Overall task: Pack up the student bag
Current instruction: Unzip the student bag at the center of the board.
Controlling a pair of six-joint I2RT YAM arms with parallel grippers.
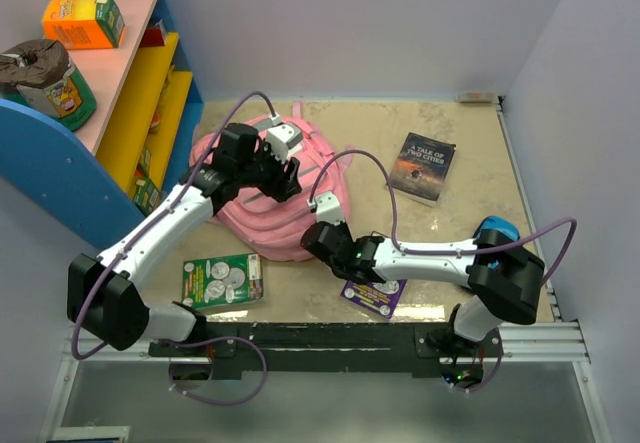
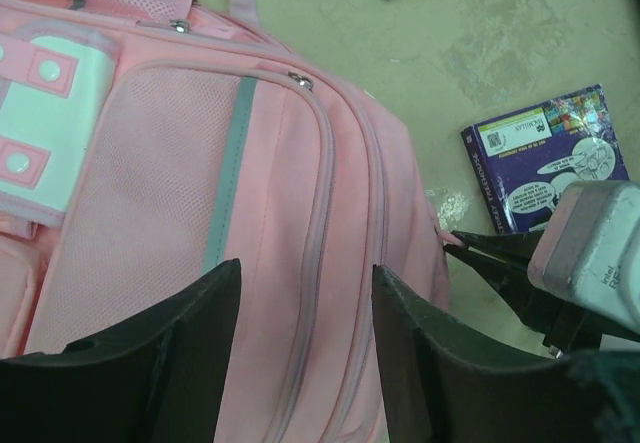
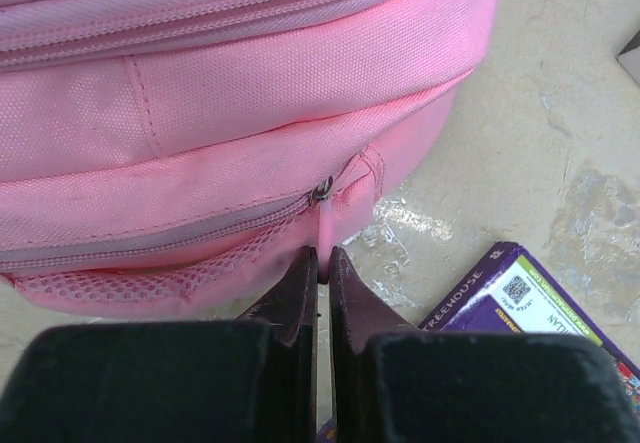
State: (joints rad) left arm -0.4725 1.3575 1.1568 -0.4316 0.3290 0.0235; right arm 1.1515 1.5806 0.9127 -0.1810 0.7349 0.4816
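The pink student bag (image 1: 262, 213) lies flat on the table, with its zip pockets and white patch (image 2: 40, 133) in the left wrist view. My left gripper (image 1: 287, 176) hovers open over the bag's front (image 2: 290, 213), its jaws on either side of a zip line, holding nothing. My right gripper (image 1: 318, 235) is at the bag's near right edge, shut on the pink zip pull tab (image 3: 322, 225) of the side zip (image 3: 150, 238). Its fingertips (image 2: 470, 253) also show in the left wrist view, pinching the tab.
A purple book (image 1: 372, 295) lies under the right arm. A green book (image 1: 222, 280) lies at the front left, and a dark book (image 1: 424, 166) at the back right. A blue object (image 1: 497, 229) is at the right edge. A blue, pink and yellow shelf (image 1: 130, 93) stands on the left.
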